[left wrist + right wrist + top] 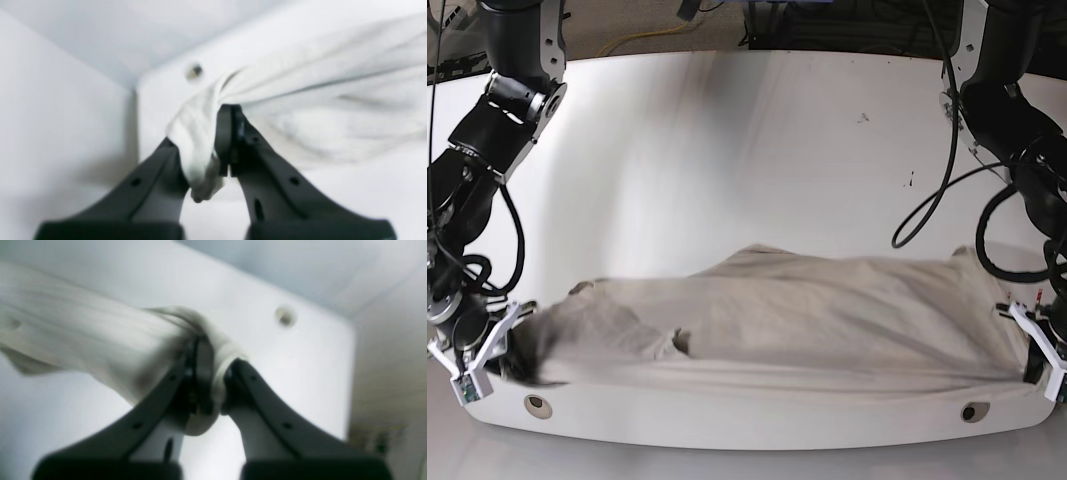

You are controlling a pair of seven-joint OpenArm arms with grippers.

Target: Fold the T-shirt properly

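Note:
The beige T-shirt (pixel 777 315) lies stretched across the front of the white table (pixel 747 140), wrinkled and bunched. My left gripper (pixel 224 133) is shut on a gathered edge of the T-shirt (pixel 317 100) at the base view's right end (pixel 1032 365). My right gripper (pixel 215 373) is shut on the other bunched edge of the T-shirt (pixel 83 333) at the base view's left end (pixel 502 355). The cloth runs taut between the two grippers near the table's front edge.
The table's front edge carries two round holes (pixel 538 405) (pixel 969 411). Black cables (pixel 937 190) hang from the arm on the right. The floor and more cables lie beyond the table's far edge.

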